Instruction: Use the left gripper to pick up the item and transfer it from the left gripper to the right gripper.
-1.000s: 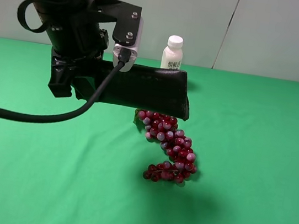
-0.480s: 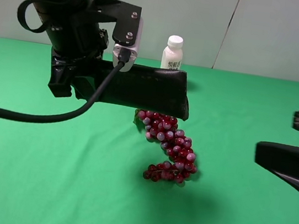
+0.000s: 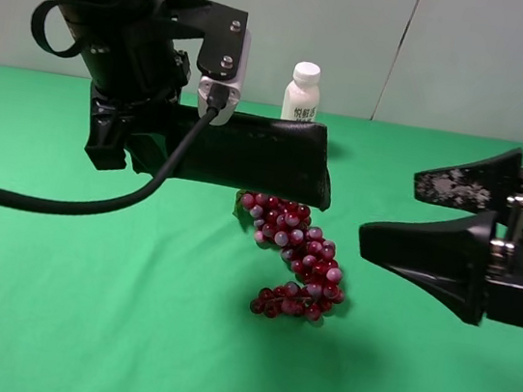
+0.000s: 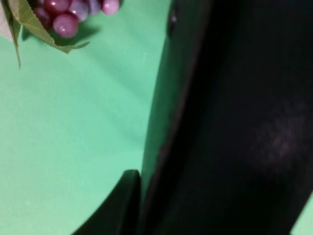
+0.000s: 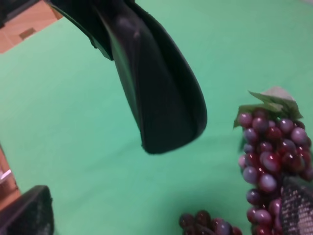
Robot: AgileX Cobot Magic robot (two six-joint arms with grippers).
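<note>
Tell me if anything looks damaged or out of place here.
The right gripper has a scuffed upper pad, with pale worn patches. Otherwise nothing: the bottle stands upright and the grapes lie intact.

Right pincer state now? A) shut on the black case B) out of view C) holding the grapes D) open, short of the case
D: the right pincer has its jaws spread and empty, with a clear gap between it and the black case.
</note>
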